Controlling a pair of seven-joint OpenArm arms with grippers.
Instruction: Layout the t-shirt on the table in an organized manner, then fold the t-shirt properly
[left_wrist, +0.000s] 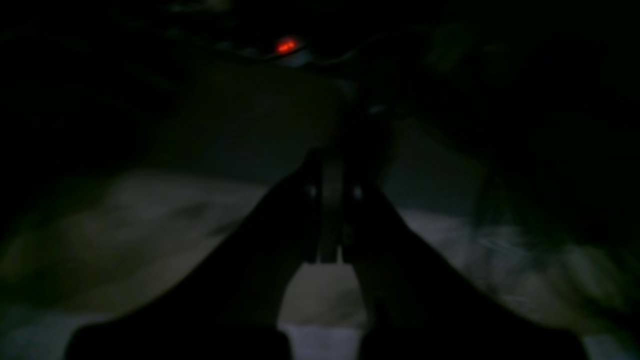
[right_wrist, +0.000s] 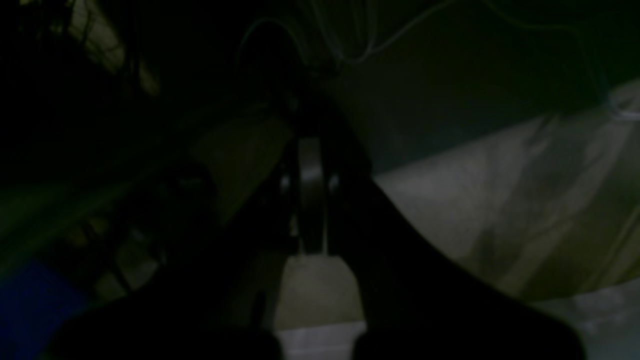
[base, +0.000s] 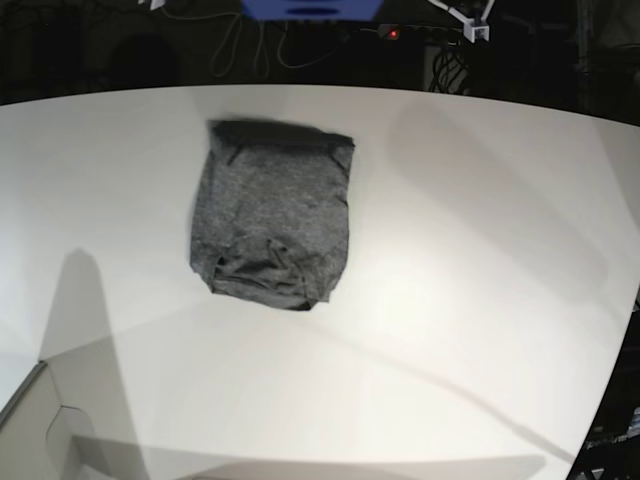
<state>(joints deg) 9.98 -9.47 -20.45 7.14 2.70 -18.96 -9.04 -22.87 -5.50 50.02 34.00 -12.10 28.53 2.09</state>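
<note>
The dark heather-grey t-shirt (base: 272, 212) lies as a compact folded rectangle on the white table (base: 480, 250), left of centre and toward the far edge, its near end a little rumpled. Neither arm shows in the base view. Both wrist views are very dark. My left gripper (left_wrist: 332, 165) has its fingers pressed together with nothing between them, above a pale surface. My right gripper (right_wrist: 311, 150) is likewise shut and holds nothing. The shirt does not show in either wrist view.
Beyond the table's far edge are a blue box (base: 310, 8), cables and a power strip with a red light (base: 394, 33). A white panel (base: 40, 430) sits at the near left corner. The table's curved edge (base: 615, 360) runs down the right.
</note>
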